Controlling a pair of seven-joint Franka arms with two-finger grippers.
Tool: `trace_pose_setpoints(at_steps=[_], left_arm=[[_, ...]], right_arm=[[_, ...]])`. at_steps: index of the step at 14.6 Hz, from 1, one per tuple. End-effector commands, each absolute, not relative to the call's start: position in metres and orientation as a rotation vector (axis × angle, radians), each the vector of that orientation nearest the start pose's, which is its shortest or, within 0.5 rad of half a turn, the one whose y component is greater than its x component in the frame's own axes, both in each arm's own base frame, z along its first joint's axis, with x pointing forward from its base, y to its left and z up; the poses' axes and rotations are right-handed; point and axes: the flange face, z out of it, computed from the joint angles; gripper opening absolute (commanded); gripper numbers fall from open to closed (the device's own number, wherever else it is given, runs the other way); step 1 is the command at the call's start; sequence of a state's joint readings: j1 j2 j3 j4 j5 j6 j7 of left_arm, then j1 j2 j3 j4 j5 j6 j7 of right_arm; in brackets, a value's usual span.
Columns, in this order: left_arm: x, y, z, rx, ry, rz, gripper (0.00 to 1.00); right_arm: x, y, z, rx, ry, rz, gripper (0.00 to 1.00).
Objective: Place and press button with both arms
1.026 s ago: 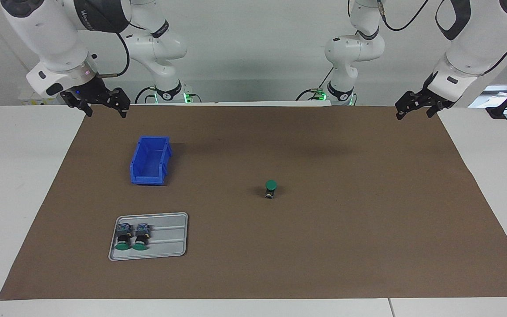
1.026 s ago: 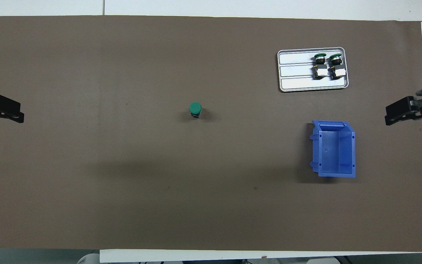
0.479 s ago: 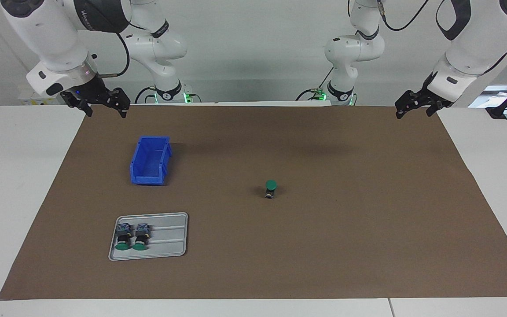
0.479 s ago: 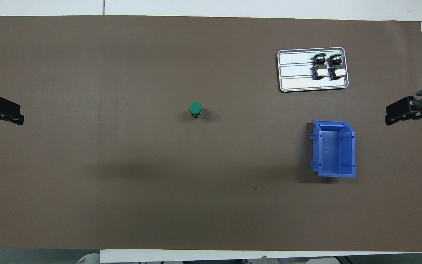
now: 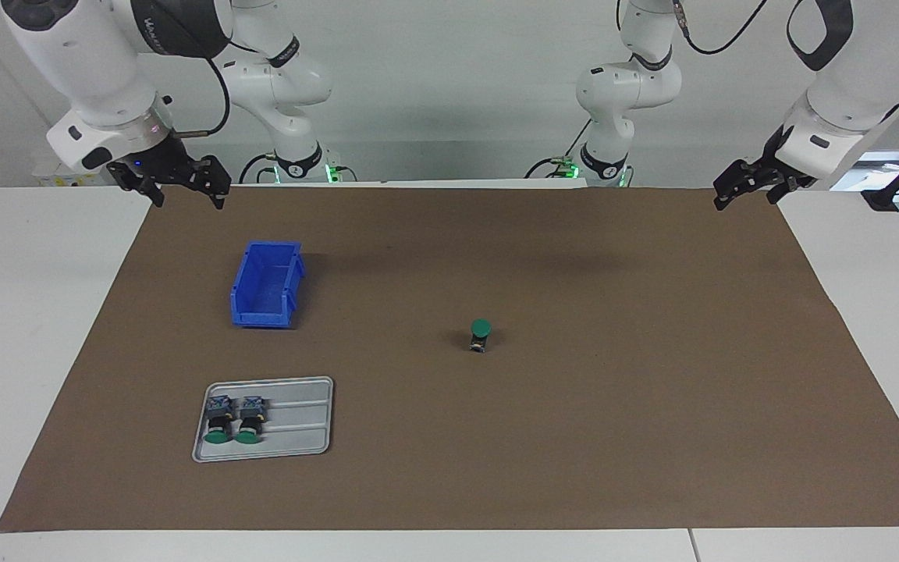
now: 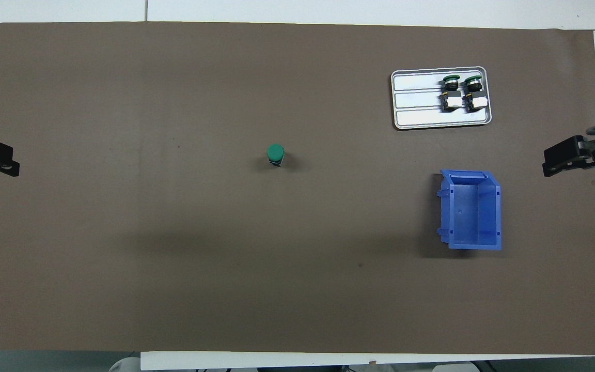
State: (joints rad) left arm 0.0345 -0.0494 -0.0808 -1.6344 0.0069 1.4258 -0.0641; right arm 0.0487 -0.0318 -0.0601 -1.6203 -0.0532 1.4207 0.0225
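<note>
Button (image 5: 481,333) stands upright mid-table, untouched, as the open, empty left pincer (image 5: 744,190) withdraws outward; right pincer (image 5: 170,178) waits open.

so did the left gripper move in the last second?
Yes. The left gripper has drifted outward, away from the button toward the mat's edge at its own end; overhead it has slid further out of frame. Its jaws are open.
</note>
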Motion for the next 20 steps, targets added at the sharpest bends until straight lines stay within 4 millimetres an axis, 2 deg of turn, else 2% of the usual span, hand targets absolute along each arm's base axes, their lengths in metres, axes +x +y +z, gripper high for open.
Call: trace_pose_setpoints(at_steps=[1,4,14,15,16,18,19,20], left_arm=[[0.518,-0.023,0.619,-3.103,-0.01,0.229,1.0],[0.516,-0.017,0.621,-3.107,-0.022,0.228,1.0],[0.514,-0.027,0.622,-3.11,-0.044,0.22,0.99],[0.518,-0.038,0.618,-3.116,-0.093,0.18,0.83],[0.518,-0.059,0.615,-3.144,-0.09,0.165,0.53],[0.517,-0.094,0.604,-3.141,-0.045,0.201,0.45],[0.521,-0.122,0.593,-3.131,-0.098,0.208,0.4],[0.529,-0.158,0.574,-3.121,-0.155,0.2,0.36]], right_arm=[[0.522,-0.015,0.608,-3.175,0.027,0.264,0.98],[0.522,-0.015,0.608,-3.175,0.029,0.264,0.98],[0.522,-0.015,0.608,-3.175,0.027,0.264,0.98],[0.522,-0.015,0.609,-3.176,0.027,0.262,0.98],[0.522,-0.015,0.608,-3.175,0.027,0.264,0.98],[0.522,-0.015,0.608,-3.175,0.027,0.264,0.98],[0.522,-0.015,0.608,-3.175,0.027,0.264,0.98],[0.523,-0.015,0.607,-3.175,0.026,0.267,0.98]])
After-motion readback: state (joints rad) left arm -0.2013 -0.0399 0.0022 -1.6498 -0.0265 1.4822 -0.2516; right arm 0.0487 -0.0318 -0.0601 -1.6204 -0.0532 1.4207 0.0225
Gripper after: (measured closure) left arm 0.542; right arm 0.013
